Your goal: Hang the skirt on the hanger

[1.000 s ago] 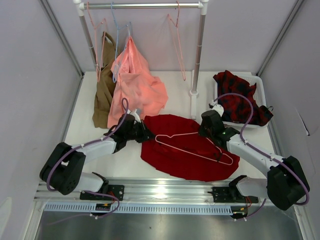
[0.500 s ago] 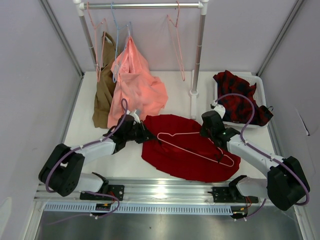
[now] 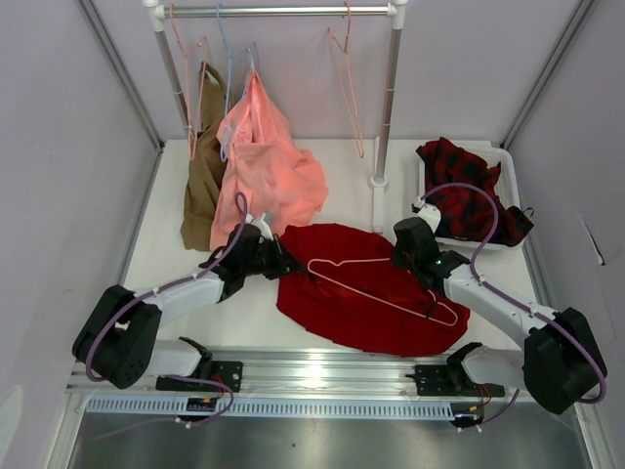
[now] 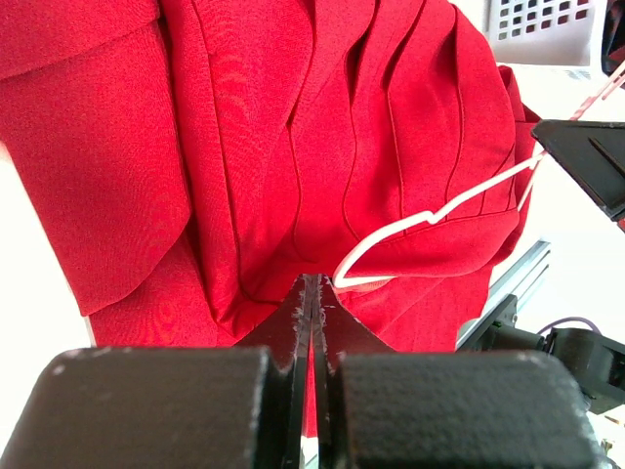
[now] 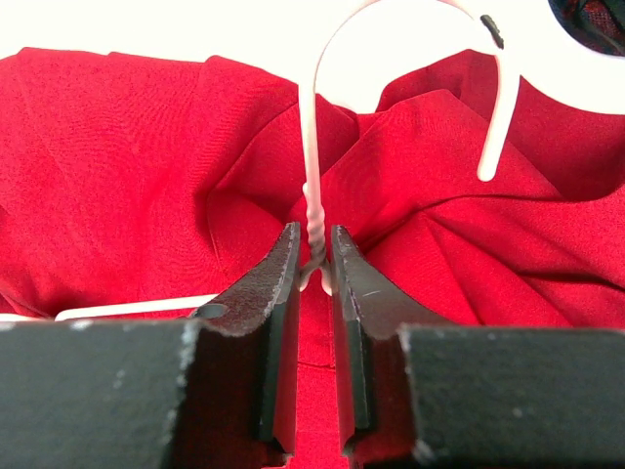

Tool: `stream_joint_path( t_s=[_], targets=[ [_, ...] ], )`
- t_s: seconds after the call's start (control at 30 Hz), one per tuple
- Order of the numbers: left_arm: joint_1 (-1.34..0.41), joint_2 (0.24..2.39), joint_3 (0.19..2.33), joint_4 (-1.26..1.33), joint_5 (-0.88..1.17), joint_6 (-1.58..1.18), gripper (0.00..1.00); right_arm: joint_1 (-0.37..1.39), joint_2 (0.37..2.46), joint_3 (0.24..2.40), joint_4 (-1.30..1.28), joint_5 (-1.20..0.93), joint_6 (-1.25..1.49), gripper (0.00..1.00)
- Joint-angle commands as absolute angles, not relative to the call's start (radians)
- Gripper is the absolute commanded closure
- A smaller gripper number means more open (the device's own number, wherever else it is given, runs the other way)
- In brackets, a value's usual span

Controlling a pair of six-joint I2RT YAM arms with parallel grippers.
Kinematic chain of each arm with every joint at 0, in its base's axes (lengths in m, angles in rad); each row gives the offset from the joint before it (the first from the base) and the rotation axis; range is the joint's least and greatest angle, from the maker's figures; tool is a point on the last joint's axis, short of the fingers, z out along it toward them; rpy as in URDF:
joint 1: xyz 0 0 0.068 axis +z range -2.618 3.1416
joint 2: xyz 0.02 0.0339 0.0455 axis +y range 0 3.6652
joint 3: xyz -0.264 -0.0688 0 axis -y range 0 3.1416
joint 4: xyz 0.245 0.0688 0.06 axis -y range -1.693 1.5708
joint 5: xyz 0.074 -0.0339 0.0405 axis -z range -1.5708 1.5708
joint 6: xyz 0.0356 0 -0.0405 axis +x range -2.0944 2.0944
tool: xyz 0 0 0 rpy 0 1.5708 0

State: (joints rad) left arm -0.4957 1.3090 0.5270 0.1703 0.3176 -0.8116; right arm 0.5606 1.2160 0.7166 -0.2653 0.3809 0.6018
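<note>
The plain deep-red fabric skirt (image 3: 342,313) is lying on the white desk (image 3: 166,234), the thin pale-pink wire hanger (image 5: 309,127) resting on it. The right claw (image 5: 314,249) is pinching the hanger's neck. The left claw (image 4: 312,293) is pressing together at the skirt's edge, a hanging salmon-pink garment (image 3: 273,171) crowding just behind.

Robot lab cell, grey panel walls (image 3: 59,147), aluminium mounting rail (image 3: 322,371), white table (image 3: 156,225), small garment rack (image 3: 283,12)
</note>
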Motion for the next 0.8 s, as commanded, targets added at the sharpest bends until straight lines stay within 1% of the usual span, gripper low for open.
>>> stream_joint_path(
  t_s=[0.0, 0.77],
  targets=[
    [-0.48, 1.318, 0.557, 0.198, 0.302, -0.795, 1.0, 0.564, 1.19, 0.706, -0.278, 0.44, 0.577, 1.0],
    [-0.48, 1.341, 0.634, 0.166, 0.285, -0.753, 1.0, 0.587, 1.204, 0.701, -0.261, 0.442, 0.566, 1.0]
  ],
)
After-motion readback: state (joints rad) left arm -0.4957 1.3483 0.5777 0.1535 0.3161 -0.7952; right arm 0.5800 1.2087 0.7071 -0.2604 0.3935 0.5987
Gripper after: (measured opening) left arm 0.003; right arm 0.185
